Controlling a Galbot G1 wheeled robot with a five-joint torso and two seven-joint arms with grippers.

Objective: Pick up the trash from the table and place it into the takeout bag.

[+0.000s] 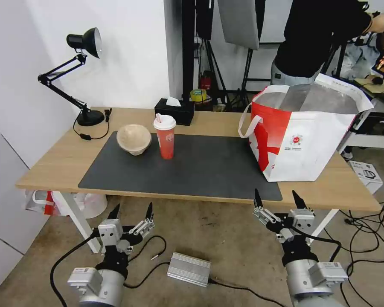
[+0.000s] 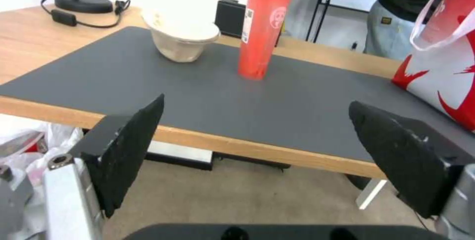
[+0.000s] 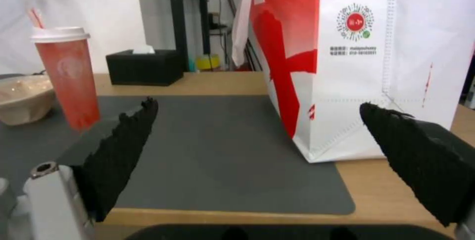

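Observation:
On the dark grey mat [image 1: 200, 168] of the light-wood table [image 1: 55, 164] stand a beige pulp bowl [image 1: 134, 138] [image 2: 182, 39] [image 3: 22, 99] and, just to its right, a tall red cup with a white lid [image 1: 165, 136] [image 2: 261, 25] [image 3: 66, 76]. The white-and-red takeout bag [image 1: 305, 132] [image 3: 376, 65] [image 2: 445, 58] stands open at the table's right end, foil lining showing. My left gripper [image 1: 131, 211] [image 2: 257, 110] and right gripper [image 1: 277, 197] [image 3: 257, 110] hover open and empty in front of the table's front edge.
A black desk lamp [image 1: 79, 72] and a black tissue box [image 1: 174, 111] stand along the back edge. A plastic bag [image 1: 51, 202] lies under the table's left end. A metal box [image 1: 188, 268] and cables are on the floor. A person stands behind the bag.

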